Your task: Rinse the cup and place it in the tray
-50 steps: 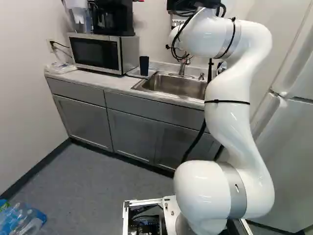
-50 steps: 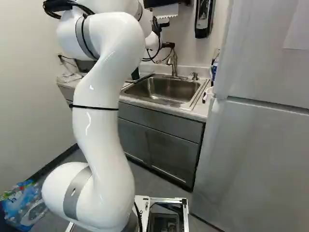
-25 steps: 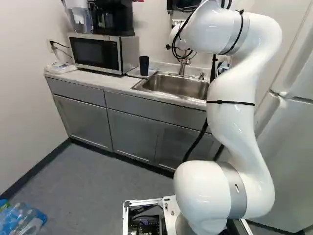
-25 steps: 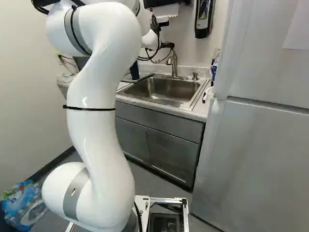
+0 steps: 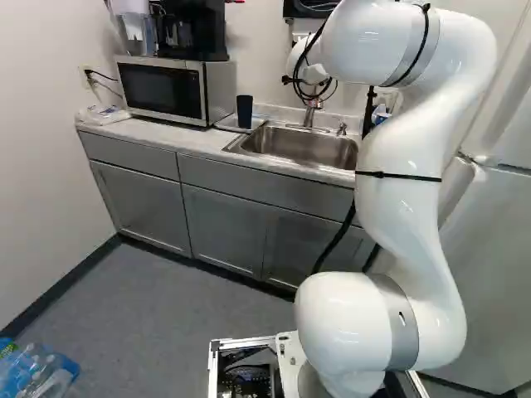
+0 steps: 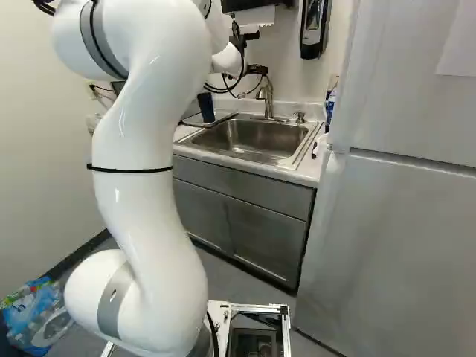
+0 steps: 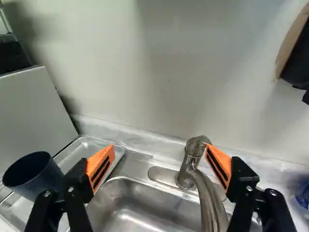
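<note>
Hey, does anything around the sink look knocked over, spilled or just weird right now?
Nothing stands out. The cup stands upright on the tray beside the sink, I see no spill, and the end effector is open.

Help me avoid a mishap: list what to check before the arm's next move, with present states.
1. Cup upright, mouth up: ok.
2. Cup standing in the tray: ok.
3. Gripper open, nothing gripped: ok.
4. Finger clearance from the faucet: cannot tell; one fingertip overlaps it in the wrist view.
5. Nothing left in the sink: ok, as far as the base views show.
6. Cup rinsed: cannot tell.
</note>
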Tool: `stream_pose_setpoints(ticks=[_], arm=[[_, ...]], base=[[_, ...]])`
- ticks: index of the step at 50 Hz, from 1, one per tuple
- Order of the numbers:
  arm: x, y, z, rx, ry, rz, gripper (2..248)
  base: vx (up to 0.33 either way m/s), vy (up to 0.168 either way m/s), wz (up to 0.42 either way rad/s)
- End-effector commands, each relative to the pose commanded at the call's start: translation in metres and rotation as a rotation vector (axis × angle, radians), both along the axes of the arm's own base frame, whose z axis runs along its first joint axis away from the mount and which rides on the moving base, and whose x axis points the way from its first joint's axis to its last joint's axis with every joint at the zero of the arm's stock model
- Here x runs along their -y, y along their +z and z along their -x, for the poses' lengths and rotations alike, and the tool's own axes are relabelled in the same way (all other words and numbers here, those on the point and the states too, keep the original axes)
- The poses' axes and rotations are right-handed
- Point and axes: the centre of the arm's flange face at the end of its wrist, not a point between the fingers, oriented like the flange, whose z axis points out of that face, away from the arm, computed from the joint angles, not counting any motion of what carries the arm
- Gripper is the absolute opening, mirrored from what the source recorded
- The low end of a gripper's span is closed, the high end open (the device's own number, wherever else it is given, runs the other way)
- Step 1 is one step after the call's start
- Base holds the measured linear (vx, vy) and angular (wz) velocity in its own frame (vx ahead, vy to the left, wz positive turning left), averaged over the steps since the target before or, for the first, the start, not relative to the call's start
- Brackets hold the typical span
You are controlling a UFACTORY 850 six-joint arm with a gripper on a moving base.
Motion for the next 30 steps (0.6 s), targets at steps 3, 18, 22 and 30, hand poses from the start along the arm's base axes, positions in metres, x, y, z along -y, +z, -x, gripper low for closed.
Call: stream_pose_setpoints(ticks=[3,18,22,30], arm=[[0.0,0.0,0.003,-0.002,-0.001,0.0,247],[0.0,0.003,0.021,-0.011,-0.005,-0.002,247],[0.002,0.003,0.027,-0.014,-0.009,-0.002,247],[0.009,0.005,0.04,-0.02,-0.021,-0.003,247]], base=[[0.0,0.0,0.0],[0.0,0.0,0.0],[0.0,0.0,0.0],[0.0,0.0,0.0]])
